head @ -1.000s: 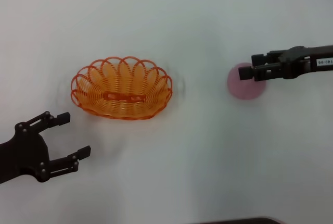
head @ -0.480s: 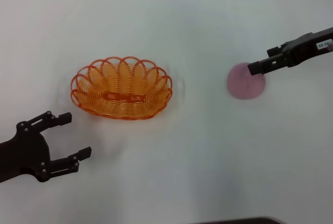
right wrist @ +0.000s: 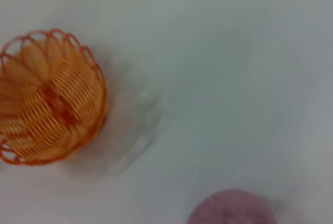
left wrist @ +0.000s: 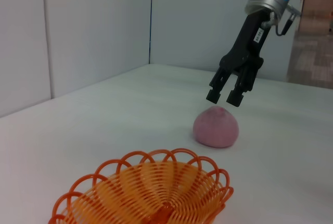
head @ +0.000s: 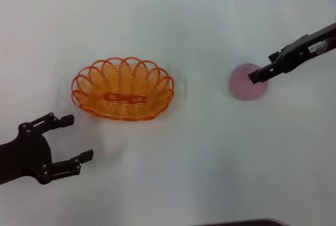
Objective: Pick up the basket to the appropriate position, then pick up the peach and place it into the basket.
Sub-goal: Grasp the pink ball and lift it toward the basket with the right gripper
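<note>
Head view, one basket (head: 123, 89), one peach (head: 247, 81), two grippers

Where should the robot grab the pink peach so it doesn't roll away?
Probably from straight above, with one finger on each side of its widest middle. The peach is a round ball sitting alone on the white table, with bare space all around it. The right hand hangs just above it, open, pointing down. The left hand waits open near the basket.
</note>
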`<state>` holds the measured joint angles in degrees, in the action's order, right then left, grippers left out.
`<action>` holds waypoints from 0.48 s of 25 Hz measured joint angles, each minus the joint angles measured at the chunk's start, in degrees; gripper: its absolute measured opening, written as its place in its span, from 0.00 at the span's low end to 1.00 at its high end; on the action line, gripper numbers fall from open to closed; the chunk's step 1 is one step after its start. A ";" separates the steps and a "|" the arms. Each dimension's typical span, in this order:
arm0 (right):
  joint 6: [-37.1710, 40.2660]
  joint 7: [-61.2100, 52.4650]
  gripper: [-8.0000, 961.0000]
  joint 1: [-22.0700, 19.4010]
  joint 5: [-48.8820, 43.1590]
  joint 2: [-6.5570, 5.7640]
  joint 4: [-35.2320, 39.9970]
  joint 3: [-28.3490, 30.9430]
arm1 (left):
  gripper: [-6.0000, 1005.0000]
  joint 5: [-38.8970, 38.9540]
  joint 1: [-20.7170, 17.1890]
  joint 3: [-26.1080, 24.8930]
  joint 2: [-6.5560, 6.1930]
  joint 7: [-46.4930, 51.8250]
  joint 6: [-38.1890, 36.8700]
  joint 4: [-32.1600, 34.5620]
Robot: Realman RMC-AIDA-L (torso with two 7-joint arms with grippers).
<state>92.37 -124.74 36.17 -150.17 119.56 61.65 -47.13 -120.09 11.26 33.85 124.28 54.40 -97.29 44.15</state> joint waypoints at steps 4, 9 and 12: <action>-0.97 -0.45 0.94 1.43 -1.86 0.15 -0.14 -0.92 | 0.86 -0.03 0.01 -0.01 0.00 0.00 0.18 0.01; -2.72 -0.65 0.93 2.39 -1.93 0.31 -1.20 -2.64 | 0.86 -0.06 0.17 -0.02 0.00 0.00 0.25 -0.05; -3.93 -1.21 0.92 2.90 -1.94 0.42 -2.66 -4.16 | 0.86 -0.06 0.33 -0.02 0.00 0.00 0.32 -0.25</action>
<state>88.45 -125.95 39.07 -152.11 119.98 58.99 -51.29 -120.15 11.60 33.83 124.28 54.40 -96.97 43.91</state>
